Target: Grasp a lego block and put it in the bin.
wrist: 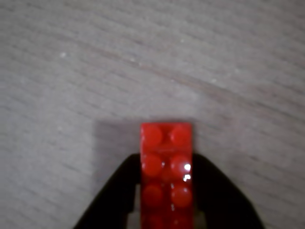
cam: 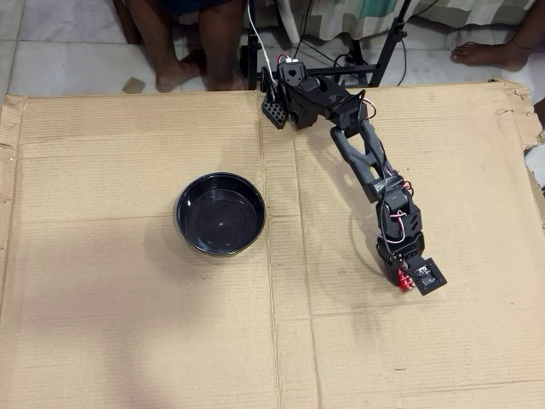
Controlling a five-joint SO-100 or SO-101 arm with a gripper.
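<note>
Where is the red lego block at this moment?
The lego block sits between the black fingers of the gripper at the bottom of the wrist view. In the overhead view it is at the arm's tip, right of the bin, over the cardboard.

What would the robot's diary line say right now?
gripper: shut on lego block | bin: empty, away to the left in overhead view | block: not binned

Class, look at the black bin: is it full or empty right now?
Empty. In the overhead view the bin shows only its bare black bottom; the lego block sits between the gripper fingers.
</note>
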